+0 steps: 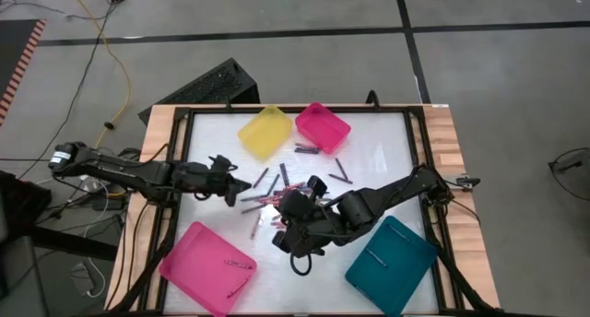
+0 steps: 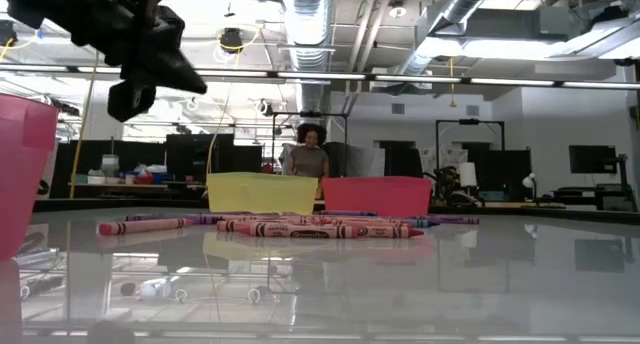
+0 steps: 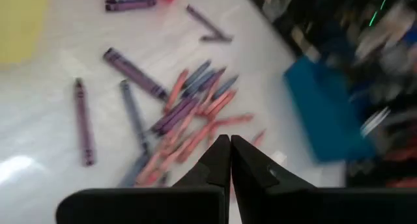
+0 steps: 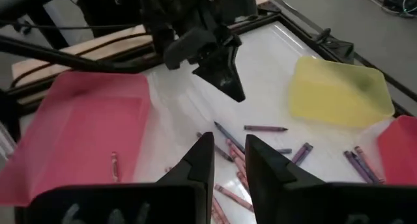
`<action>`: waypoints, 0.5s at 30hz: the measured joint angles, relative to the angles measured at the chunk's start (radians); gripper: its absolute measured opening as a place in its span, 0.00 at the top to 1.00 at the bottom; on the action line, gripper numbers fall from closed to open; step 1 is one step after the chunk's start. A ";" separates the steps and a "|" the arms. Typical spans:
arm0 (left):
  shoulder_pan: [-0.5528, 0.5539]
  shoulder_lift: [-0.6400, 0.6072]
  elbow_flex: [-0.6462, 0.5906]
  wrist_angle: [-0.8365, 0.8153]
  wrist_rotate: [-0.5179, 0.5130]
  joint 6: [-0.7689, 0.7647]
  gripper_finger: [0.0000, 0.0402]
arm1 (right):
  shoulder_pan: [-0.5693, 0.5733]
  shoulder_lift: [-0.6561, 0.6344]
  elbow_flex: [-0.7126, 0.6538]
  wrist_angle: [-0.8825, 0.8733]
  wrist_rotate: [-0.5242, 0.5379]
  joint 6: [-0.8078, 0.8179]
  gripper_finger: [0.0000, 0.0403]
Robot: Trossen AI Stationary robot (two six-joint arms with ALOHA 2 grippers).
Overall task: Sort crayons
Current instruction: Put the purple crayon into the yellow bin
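The crayons (image 1: 272,199) lie in a loose pile on the white table (image 1: 378,165), near its middle; this pile serves as the reference landmark.

Left arm: it reaches in from the table's left edge, extended nearly level across the surface. The left gripper (image 1: 241,186) hangs above the table just left of the pile, raised clear of the crayons. Its two fingers are pressed together with nothing between them, as the left wrist view confirms (image 3: 229,160). In the low view it appears high above the tabletop (image 2: 185,76).

Right arm: it enters from the table's right edge and folds back toward the centre, elbow bent. The right gripper (image 1: 284,212) sits at the pile's near-right side, pointing toward the left arm. In the right wrist view its fingers (image 4: 199,160) stand slightly apart with a narrow gap, and no crayon is visible between them.

Surroundings relative to the pile:
- yellow tray (image 1: 265,131), beyond the pile, on the far side;
- small pink tray (image 1: 323,126), beyond the pile, beside the yellow tray;
- large pink tray (image 1: 207,266), on the near-left side, holding a few crayons;
- teal tray (image 1: 392,252), on the near-right side.

Further crayons lie scattered between the pile and the two far trays.
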 joint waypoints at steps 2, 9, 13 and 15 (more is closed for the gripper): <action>0.004 0.000 0.000 -0.058 0.027 0.059 1.00 | 0.008 0.000 0.000 0.001 -0.002 0.005 0.80; -0.046 0.073 0.000 -0.088 0.062 0.449 0.92 | 0.023 0.000 0.000 -0.008 -0.005 0.008 0.80; -0.088 0.137 0.000 -0.049 0.048 0.603 0.77 | 0.021 0.000 0.000 -0.016 -0.005 0.008 0.80; -0.105 0.172 0.000 -0.044 0.016 0.653 0.68 | 0.022 0.000 0.000 -0.016 -0.005 0.008 0.80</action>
